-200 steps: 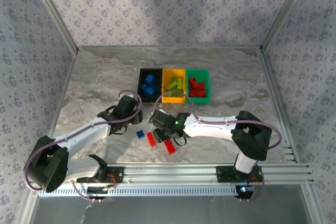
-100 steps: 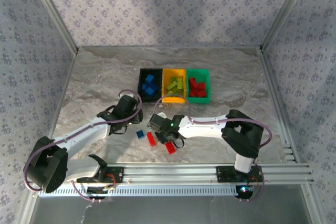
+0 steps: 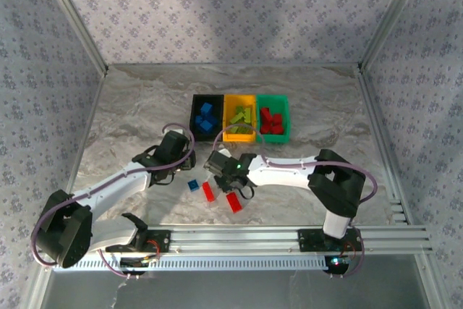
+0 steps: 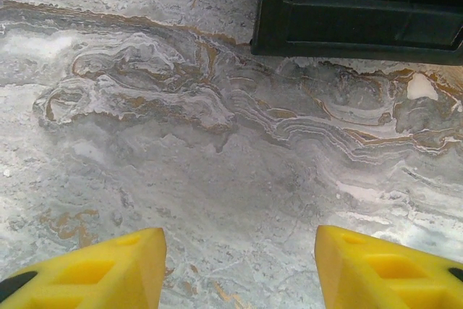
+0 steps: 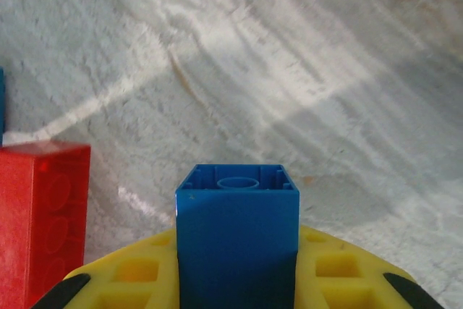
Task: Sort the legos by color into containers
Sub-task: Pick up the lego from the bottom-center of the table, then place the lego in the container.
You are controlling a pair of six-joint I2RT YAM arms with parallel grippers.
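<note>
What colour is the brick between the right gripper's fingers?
Blue; the brick shows best in the right wrist view.

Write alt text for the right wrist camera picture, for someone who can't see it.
A blue brick is pinched between the yellow fingers of the right hand, its hollow underside showing. A red brick sits at the picture's left on the grey marbled table.

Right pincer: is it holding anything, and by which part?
A blue lego, clamped by its two side walls between the yellow pads, hollow underside toward the camera.
</note>
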